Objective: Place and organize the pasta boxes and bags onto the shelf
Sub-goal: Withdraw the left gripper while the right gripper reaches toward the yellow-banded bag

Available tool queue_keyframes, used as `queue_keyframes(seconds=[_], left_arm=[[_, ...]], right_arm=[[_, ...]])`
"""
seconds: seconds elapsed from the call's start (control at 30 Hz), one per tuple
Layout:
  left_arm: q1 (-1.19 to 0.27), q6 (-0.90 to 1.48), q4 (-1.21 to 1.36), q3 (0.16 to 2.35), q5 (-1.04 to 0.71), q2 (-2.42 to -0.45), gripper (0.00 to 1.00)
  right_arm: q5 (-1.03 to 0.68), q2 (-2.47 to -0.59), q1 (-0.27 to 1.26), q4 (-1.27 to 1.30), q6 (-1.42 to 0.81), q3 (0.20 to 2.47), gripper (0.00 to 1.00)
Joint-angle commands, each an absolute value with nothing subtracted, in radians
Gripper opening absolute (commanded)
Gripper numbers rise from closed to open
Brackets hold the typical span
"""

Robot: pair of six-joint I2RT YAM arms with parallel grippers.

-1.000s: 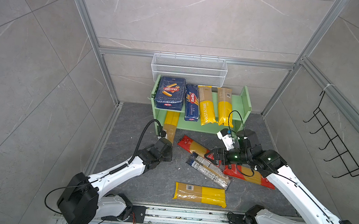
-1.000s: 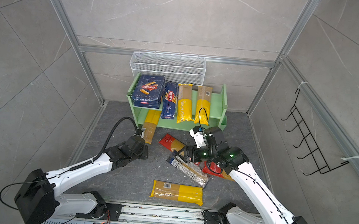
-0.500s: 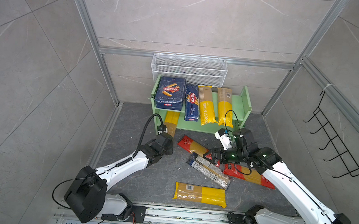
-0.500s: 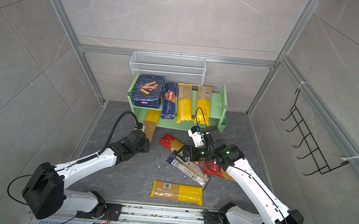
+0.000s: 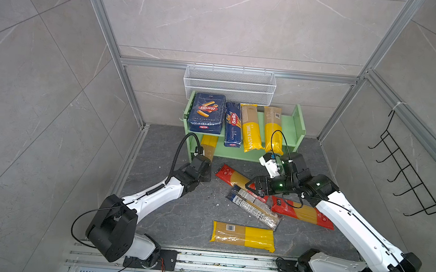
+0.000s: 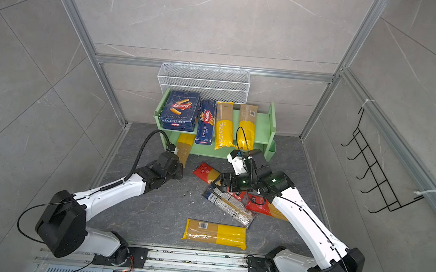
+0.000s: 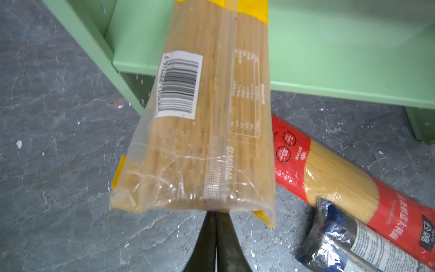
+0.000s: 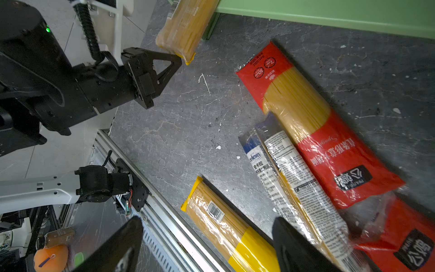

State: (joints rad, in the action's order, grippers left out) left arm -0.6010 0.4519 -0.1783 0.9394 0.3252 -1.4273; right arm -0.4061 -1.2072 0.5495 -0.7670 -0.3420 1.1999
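The pale green shelf (image 5: 294, 127) carries the wide pasta box (image 5: 207, 113), the narrow pasta box (image 5: 232, 124) and two yellow bags (image 5: 251, 130) on its top tier. A yellow-and-clear bag (image 5: 209, 144) (image 7: 207, 117) sticks out of the lower tier. My left gripper (image 5: 206, 159) (image 7: 216, 215) is shut, its tips against that bag's near end. On the floor lie a red-ended bag (image 5: 231, 174) (image 8: 306, 122), a second red bag (image 5: 304, 213), a clear black-and-white bag (image 5: 253, 209) and a yellow bag (image 5: 243, 235). My right gripper (image 5: 254, 186) (image 8: 209, 223) hovers open over them, holding nothing.
A white wire basket (image 5: 229, 85) hangs on the back wall just above the shelf. A black hook rack (image 5: 407, 180) is on the right wall. Metal rails (image 5: 200, 260) run along the front edge, and frame posts stand at the back corners.
My left gripper has advanced toward the shelf, and the yellow-and-clear bag sits slightly deeper in the lower tier. My right gripper has shifted a little to the left, still open.
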Motion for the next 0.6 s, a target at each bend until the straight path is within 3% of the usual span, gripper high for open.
queue_keyframes(seconds=[0.0, 0.17, 0.27, 0.47, 0.57], left_arm=[[-0.581, 0.415, -0.101, 0.994, 0.311, -1.451, 0.07], [-0.572, 0.414, -0.093, 0.998, 0.295, -1.461, 0.07], [-0.572, 0.419, -0.102, 0.992, 0.280, -1.451, 0.13], [-0.576, 0.453, -0.132, 0.934, 0.207, -1.373, 0.54], [-0.587, 0.477, -0.160, 0.886, 0.196, -1.303, 0.60]], right_arm=[[-0.390, -1.216, 0.546, -0.774, -0.318, 1.229, 0.88], [-0.388, -1.223, 0.545, -0.779, -0.316, 1.232, 0.88], [-0.389, -1.224, 0.545, -0.784, -0.311, 1.232, 0.89], [-0.385, -1.217, 0.545, -0.805, -0.304, 1.217, 0.89], [-0.373, -1.210, 0.546, -0.809, -0.311, 1.189, 0.89]])
